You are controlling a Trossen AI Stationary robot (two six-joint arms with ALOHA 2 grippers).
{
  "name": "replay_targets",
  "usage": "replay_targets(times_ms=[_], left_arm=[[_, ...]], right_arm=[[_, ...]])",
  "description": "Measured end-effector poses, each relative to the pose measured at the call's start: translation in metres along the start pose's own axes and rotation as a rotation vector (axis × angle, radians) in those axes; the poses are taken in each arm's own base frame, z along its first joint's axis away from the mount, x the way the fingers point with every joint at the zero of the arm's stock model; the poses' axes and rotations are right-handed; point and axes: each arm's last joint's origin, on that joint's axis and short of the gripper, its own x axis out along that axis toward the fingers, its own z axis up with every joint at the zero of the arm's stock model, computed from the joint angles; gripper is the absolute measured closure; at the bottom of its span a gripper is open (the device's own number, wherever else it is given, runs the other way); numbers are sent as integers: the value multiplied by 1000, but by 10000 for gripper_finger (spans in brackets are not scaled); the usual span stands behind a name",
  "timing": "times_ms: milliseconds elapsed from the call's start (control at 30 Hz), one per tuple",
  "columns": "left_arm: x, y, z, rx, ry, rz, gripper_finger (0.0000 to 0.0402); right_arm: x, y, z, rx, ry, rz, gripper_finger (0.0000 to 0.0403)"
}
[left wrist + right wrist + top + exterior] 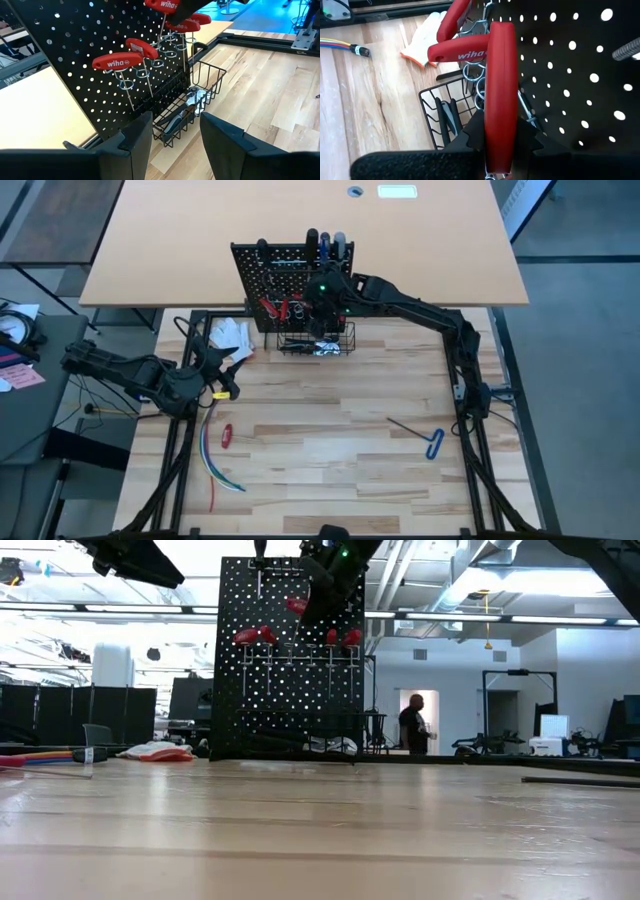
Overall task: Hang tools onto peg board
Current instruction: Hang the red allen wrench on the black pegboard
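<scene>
Right tool (499,142) clamps a red T-handle key (500,90) at the peg board (285,285).
Its wrist view shows this grip; left tool (222,375), fingers apart, holds nothing near the surface's (330,440) left edge.

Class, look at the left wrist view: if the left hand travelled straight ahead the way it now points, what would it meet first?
Most likely the black wire basket at the foot of the peg board; the open left hand points at it, though depth is uncertain.

On the peg board (75,65) hang four red T-handled hex keys (117,62). Away from it on the worktop (330,450) lie one blue T-handled hex key (432,442) and one white glove (228,335).
</scene>
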Motion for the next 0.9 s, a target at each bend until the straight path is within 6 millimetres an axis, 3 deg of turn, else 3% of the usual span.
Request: replay_targets(times_ms=[567,900], left_arm=[[0,0,0,0,0,0,242],[0,0,0,0,0,0,242]], right_arm=[[0,-1,6,-13,-58,-11,313],[-1,-1,6,-44,-58,-12,310]])
